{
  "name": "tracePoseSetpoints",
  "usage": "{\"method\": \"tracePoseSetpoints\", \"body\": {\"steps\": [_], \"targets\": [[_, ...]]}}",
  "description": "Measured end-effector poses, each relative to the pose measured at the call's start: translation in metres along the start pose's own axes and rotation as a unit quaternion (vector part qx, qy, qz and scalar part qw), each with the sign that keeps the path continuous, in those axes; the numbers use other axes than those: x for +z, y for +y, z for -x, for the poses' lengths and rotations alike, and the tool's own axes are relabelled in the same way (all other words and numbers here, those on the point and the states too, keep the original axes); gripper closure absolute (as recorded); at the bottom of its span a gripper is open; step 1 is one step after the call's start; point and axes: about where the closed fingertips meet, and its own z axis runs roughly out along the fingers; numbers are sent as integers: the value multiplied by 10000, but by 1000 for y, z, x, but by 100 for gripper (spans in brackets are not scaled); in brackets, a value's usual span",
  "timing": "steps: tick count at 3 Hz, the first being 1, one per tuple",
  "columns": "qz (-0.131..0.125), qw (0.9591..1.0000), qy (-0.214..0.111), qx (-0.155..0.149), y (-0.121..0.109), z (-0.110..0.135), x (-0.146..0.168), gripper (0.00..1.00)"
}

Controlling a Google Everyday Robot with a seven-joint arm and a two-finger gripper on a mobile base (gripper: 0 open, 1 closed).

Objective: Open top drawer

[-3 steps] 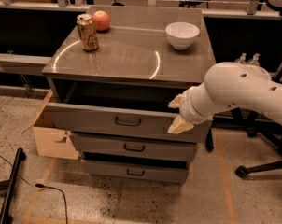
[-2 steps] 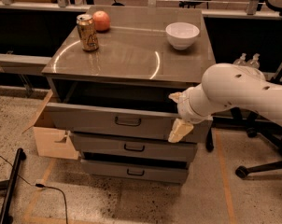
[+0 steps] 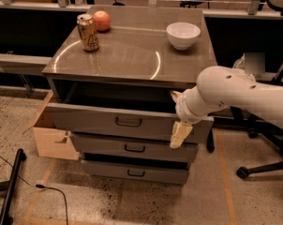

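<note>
The top drawer [image 3: 94, 118] of the grey metal cabinet stands pulled out part way, and its dark inside shows behind the front panel. Its small black bail handle [image 3: 128, 122] is at the panel's centre. My gripper [image 3: 178, 116] is at the right end of the drawer front, on a white arm that comes in from the right. Its cream fingers are apart: one fingertip [image 3: 181, 135] hangs down in front of the panel and the other [image 3: 175, 95] sits above the panel's top edge. It holds nothing.
Two shallower drawers [image 3: 134, 148] lie below. On the cabinet top [image 3: 132, 55] stand a gold can [image 3: 87, 32], an orange fruit [image 3: 101, 20] and a white bowl [image 3: 183, 34]. A cardboard box [image 3: 50, 137] is at the left, office chair legs [image 3: 263, 165] at the right, a cable [image 3: 48, 189] on the floor.
My gripper's lower finger has dropped a little further down the drawer front. The drawer stays pulled out about as far as before.
</note>
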Motion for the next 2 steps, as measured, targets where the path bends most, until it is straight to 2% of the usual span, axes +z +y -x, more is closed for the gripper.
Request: {"method": "tracePoseSetpoints", "body": {"steps": [2], "targets": [[257, 9996, 76, 33, 6, -13, 29, 41]]}}
